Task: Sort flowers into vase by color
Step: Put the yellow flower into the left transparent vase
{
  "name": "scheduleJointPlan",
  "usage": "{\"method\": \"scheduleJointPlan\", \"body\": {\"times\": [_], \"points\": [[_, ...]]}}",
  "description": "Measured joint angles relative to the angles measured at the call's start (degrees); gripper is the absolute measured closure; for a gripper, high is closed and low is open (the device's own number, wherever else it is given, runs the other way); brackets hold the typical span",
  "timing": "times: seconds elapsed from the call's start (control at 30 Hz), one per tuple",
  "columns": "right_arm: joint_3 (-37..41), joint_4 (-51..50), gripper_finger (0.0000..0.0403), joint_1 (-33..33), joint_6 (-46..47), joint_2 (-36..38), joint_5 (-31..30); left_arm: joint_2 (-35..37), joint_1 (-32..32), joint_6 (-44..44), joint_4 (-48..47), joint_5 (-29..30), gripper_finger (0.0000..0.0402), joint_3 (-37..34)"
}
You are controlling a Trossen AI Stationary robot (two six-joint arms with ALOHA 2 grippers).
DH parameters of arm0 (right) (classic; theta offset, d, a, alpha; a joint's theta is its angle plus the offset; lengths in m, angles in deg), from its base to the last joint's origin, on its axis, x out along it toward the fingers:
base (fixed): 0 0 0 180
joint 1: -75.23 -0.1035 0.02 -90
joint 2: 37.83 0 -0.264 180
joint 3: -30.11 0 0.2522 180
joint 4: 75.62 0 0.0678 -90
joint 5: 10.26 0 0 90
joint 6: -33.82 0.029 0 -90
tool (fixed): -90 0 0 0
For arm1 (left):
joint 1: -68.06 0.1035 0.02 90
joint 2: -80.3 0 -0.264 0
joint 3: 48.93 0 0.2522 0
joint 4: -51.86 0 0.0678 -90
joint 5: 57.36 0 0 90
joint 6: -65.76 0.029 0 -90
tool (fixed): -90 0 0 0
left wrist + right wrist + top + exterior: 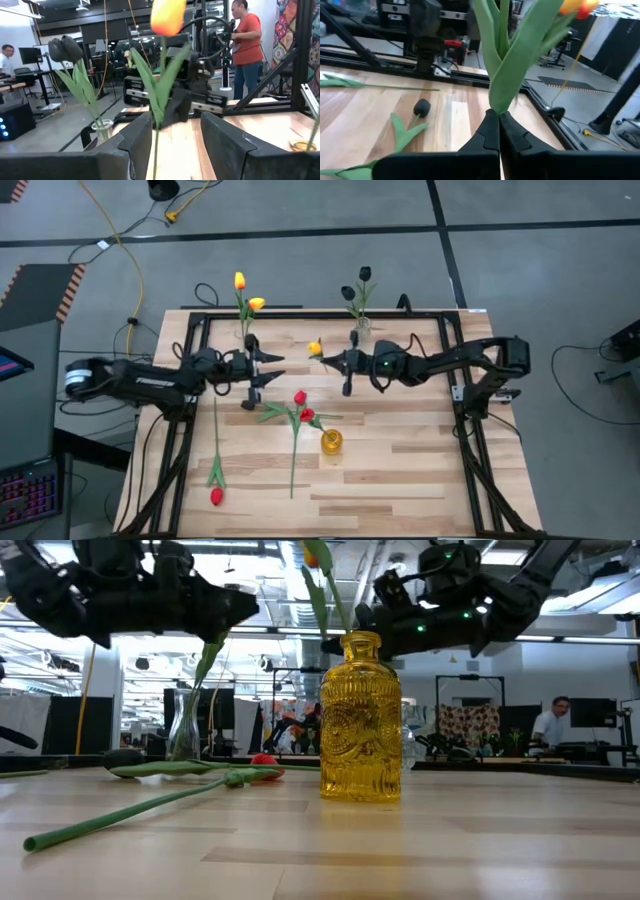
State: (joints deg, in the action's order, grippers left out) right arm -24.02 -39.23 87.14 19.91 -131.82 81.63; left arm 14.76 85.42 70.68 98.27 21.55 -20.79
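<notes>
My right gripper (322, 358) is shut on a yellow-orange flower (315, 348), holding it upright above the table's middle. My left gripper (283, 367) faces it from the left, open. The flower's stem (156, 135) stands just ahead of the gap between its fingers. A clear vase (245, 335) at the far left holds two yellow flowers (240, 281). A second clear vase (360, 328) holds two black flowers (65, 48). One red flower lies on the table beside a yellow glass vase (360, 720), and another stands in it, leaning out. A third red flower (216, 496) lies near left, and a black flower (421, 107) lies by the left arm. My right gripper pinches the flower low on its leaves, where they join the stem (498, 102), between its two shut fingers. The fingers come in level from the table's right, across the stem. The flower stands upright, clear of the table, its head (167, 15) above and its stem hanging below.
A black frame rail (300, 313) runs round the table. The lying flowers' stems (130, 812) cross the near-left boards. People (245, 40) stand in the room beyond the table.
</notes>
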Motion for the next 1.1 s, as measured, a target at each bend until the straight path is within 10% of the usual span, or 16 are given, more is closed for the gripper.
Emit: {"method": "scheduleJointPlan", "body": {"times": [0.5,1.1], "points": [[-5.5,0.0,0.0384,-2.2,-3.2,-4.8,0.0,-20.7,-0.1,1.1,0.7,-0.3,0.0244,13.6],[-5.5,-0.8,0.0384,-2.1,-3.1,-4.6,-0.4,-23.5,-0.1,0.4,1.0,0.0,0.0244,15.4]]}}
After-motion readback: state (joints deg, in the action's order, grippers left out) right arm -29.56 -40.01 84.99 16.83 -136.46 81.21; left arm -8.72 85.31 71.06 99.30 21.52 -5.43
